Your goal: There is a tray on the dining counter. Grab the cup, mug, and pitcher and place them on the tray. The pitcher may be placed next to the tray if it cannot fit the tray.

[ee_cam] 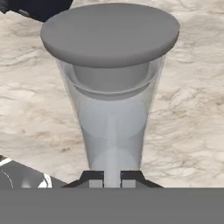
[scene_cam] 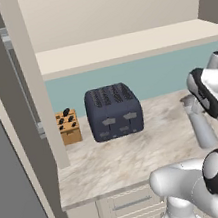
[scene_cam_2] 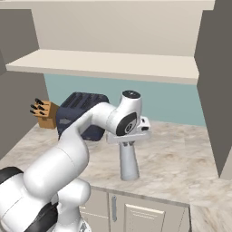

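The pitcher [scene_cam_2: 128, 162], tall translucent grey glass with a flat grey lid [ee_cam: 109, 33], stands on a small marble counter [scene_cam_2: 172, 154] to the right of the toaster. It also appears at the right edge of the left base view as the pitcher [scene_cam: 203, 127]. My gripper [scene_cam_2: 129, 138] reaches down at its top from the near side. In the hand view my gripper [ee_cam: 112, 178] is shut on the pitcher's narrow handle. The pitcher's base looks level with the counter. The tray, cup, mug and dining counter are out of view.
A dark blue toaster [scene_cam: 114, 111] and a wooden knife block [scene_cam: 68, 127] sit at the counter's back left. A beige shelf [scene_cam: 120, 48] runs above. A tall panel [scene_cam: 32, 94] bounds the left side and a cabinet side [scene_cam_2: 217, 90] the right. Drawers [scene_cam: 125, 204] lie below.
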